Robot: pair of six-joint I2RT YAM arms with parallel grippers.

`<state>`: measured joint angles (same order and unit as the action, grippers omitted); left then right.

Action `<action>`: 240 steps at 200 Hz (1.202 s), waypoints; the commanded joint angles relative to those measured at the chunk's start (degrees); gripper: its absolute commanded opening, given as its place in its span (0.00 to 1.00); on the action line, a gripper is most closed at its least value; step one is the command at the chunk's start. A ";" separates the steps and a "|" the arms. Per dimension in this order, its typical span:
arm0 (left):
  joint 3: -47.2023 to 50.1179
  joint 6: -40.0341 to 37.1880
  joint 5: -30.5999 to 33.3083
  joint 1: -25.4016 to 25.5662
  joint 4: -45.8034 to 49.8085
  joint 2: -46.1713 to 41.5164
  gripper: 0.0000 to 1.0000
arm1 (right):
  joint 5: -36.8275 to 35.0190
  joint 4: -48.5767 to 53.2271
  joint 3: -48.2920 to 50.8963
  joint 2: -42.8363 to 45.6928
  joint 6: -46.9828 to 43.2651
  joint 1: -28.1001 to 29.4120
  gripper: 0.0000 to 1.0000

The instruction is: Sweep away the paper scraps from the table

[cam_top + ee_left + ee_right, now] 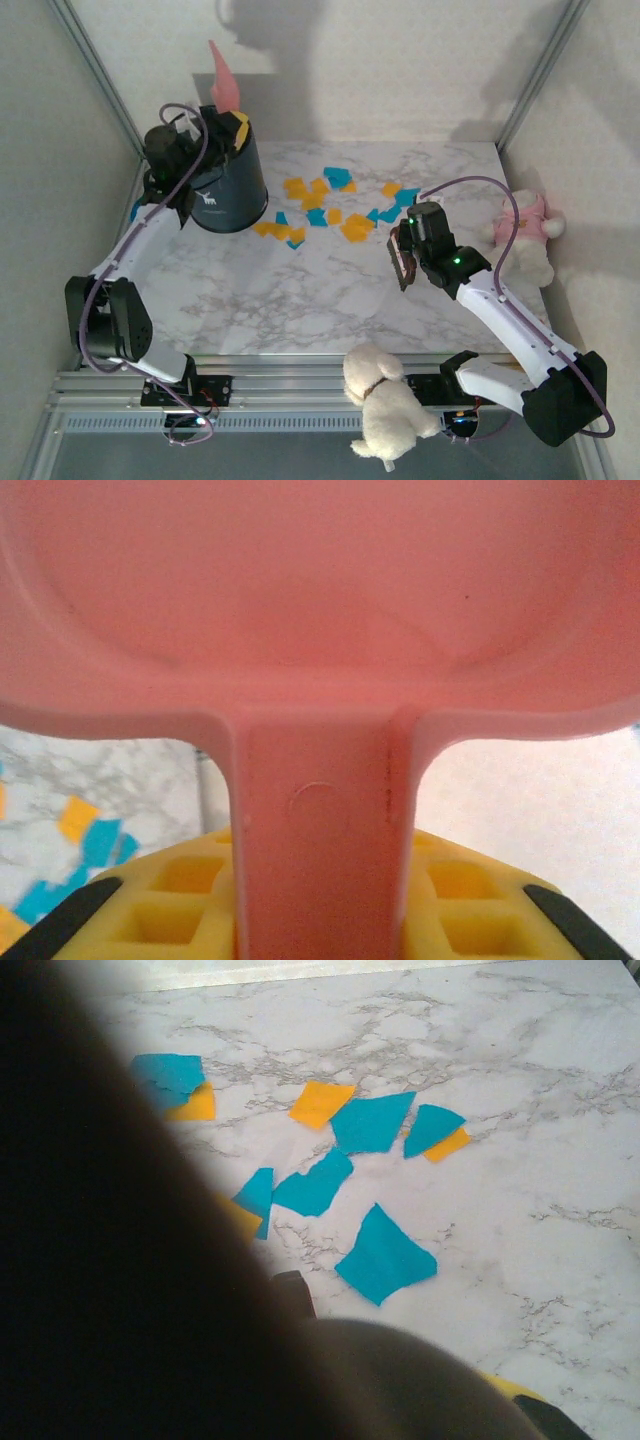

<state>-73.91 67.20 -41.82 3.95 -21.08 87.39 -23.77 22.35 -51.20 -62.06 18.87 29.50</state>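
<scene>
Orange-yellow and teal paper scraps [320, 205] lie scattered across the far middle of the marble table [300, 300]. My left gripper [228, 128] is at the back left, shut on the handle [320, 830] of a pink dustpan [222, 75] that stands raised above a dark bucket [232, 188]. Its yellow pads [470, 900] flank the handle. To the right of the scraps, my right gripper [405, 258] is shut on a dark brown brush-like tool [150, 1290]. This tool hides the jaws, with several scraps [385, 1255] just beyond it.
The bucket sits on the table's back left corner. A white plush dog [385, 400] lies at the near edge between the arm bases. A plush in pink clothing [525, 235] sits at the right edge. Metal rails [100, 80] frame the table.
</scene>
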 commanded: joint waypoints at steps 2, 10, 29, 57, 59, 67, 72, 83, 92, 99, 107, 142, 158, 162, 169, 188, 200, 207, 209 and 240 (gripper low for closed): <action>-6.99 -21.10 3.71 2.30 20.75 -2.21 0.00 | 1.64 -1.63 -0.78 0.37 0.86 -0.35 0.00; -9.19 -25.84 5.70 3.38 25.39 -2.11 0.00 | 2.49 -1.77 -0.83 0.21 1.03 -0.49 0.00; -13.45 -35.24 10.30 6.12 34.00 -1.87 0.00 | 4.77 -2.79 -0.66 0.24 1.66 -0.87 0.00; -16.02 -45.83 17.82 10.14 41.36 -2.45 0.00 | 7.07 -4.01 -0.49 0.50 2.48 -1.56 0.00; -16.12 -46.50 18.38 10.47 41.77 -2.48 0.00 | 7.34 -4.10 -0.44 0.53 2.59 -1.64 0.00; -16.28 -49.32 20.67 11.57 43.33 -2.78 0.00 | 8.50 -4.60 -0.32 0.62 2.87 -2.02 0.00; -16.35 -51.01 22.26 12.26 44.19 -2.88 0.00 | 9.32 -4.91 -0.20 0.66 3.17 -2.34 0.00; -16.12 -54.16 25.23 13.49 45.92 -3.44 0.00 | 11.29 -6.00 0.11 0.52 3.78 -3.07 0.00; -15.69 -56.45 26.89 14.16 46.90 -3.86 0.00 | 12.87 -6.87 0.12 0.21 4.70 -3.59 0.00; -15.28 -57.59 28.12 14.61 47.56 -4.45 0.00 | 14.44 -7.74 0.09 -0.25 5.36 -3.91 0.00; -14.48 -58.82 29.14 14.81 47.88 -5.21 0.00 | 16.08 -8.85 0.05 -0.74 6.02 -4.18 0.00; -12.07 -62.06 31.77 15.05 50.02 -8.40 0.00 | 23.92 -15.27 -1.09 -5.77 9.40 -4.24 0.00; -10.86 -63.25 32.26 15.37 50.81 -9.86 0.00 | 27.83 -18.72 -1.96 -9.12 11.87 -4.25 0.00; -10.41 -63.44 32.54 15.46 50.72 -10.29 0.00 | 28.67 -19.51 -2.20 -9.82 12.52 -4.22 0.00; -9.68 -63.46 33.25 15.54 50.54 -11.01 0.00 | 29.93 -21.02 -2.65 -11.28 13.60 -4.17 0.00; -7.92 -63.71 34.12 15.57 50.26 -12.71 0.00 | 32.53 -24.09 -4.36 -15.50 15.60 -3.45 0.00; -7.22 -63.77 34.28 15.56 50.37 -13.44 0.00 | 33.82 -25.42 -5.98 -18.15 16.39 -2.80 0.00; -6.99 -64.03 33.99 15.52 50.73 -13.73 0.00 | 34.18 -25.88 -6.95 -19.63 16.84 -2.41 0.00; -6.96 -64.17 33.82 15.56 50.82 -13.74 0.00 | 34.39 -26.11 -7.22 -20.06 16.99 -2.31 0.00; -6.12 -63.87 33.43 15.57 51.40 -14.52 0.00 | 37.18 -29.06 -11.16 -26.57 19.80 -0.92 0.00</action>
<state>-80.84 4.32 -9.19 19.05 29.34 74.72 9.06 -0.10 -57.78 -85.32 34.72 27.31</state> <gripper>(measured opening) 0.268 0.267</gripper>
